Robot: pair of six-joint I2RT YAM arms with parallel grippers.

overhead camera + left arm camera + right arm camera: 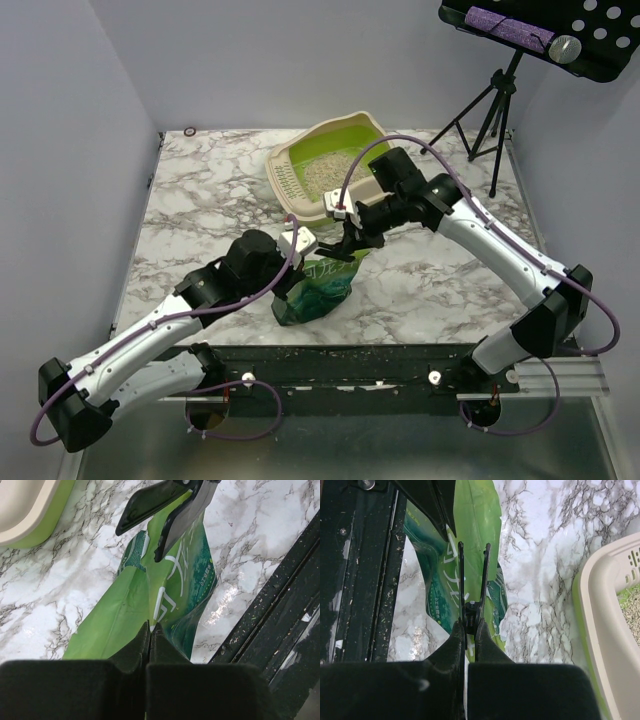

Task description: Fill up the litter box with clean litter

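The litter box (290, 160) stands at the back centre of the table, with pale litter (325, 172) on its lime-green floor. A green printed bag (318, 290) stands near the front edge. My left gripper (303, 258) is shut on the bag's upper edge (125, 610), its jaws pinched together (150, 627). My right gripper (347, 240) is shut on a pair of black scissors with its blades apart, just above the bag's top (472, 515). The scissors also show in the left wrist view (165, 505). The box rim (600, 610) lies at the upper left.
A black rail (380, 365) strewn with spilled granules runs along the near edge. A music stand on a tripod (490, 110) stands off the back right corner. A small ring (190, 131) lies at the back left.
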